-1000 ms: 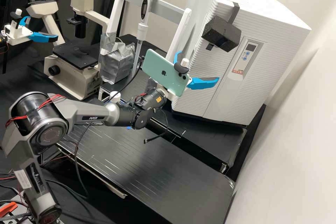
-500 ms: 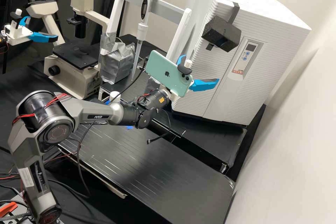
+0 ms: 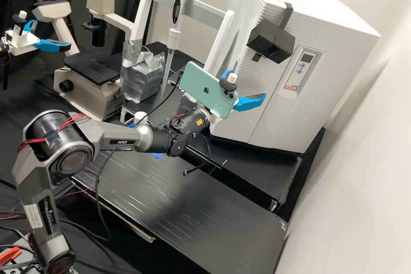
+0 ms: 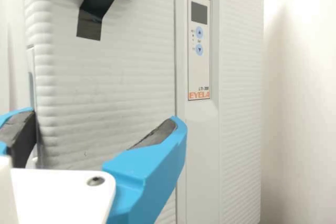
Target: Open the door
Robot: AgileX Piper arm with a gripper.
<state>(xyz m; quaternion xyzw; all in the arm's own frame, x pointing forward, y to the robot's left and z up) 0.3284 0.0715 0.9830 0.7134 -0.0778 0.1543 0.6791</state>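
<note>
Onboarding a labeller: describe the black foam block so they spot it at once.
Start at the big white ribbed cabinet against the wall. High on its front, a black foam block hangs on dark tape. Unlike the flat control panel with blue buttons beside it, the block is chunky and juts out.

Door: white front panel (image 3: 259, 79) of the white cabinet (image 3: 317, 4), upright and shut.
Surface: pale, with fine ribs running across it; the ribs bulge into rounded ridges at one side edge.
Seam: a thin straight line down the door's other side, flush with the smooth strip beside it that bears the control panel (image 3: 301, 68).
Black block: a rough, dark, boxy piece (image 3: 270, 40) on the door's upper part, sitting aslant.
Black tape: a strip (image 3: 286, 16) above the block and a short end (image 3: 257, 57) below it, both flat on the door.
</note>
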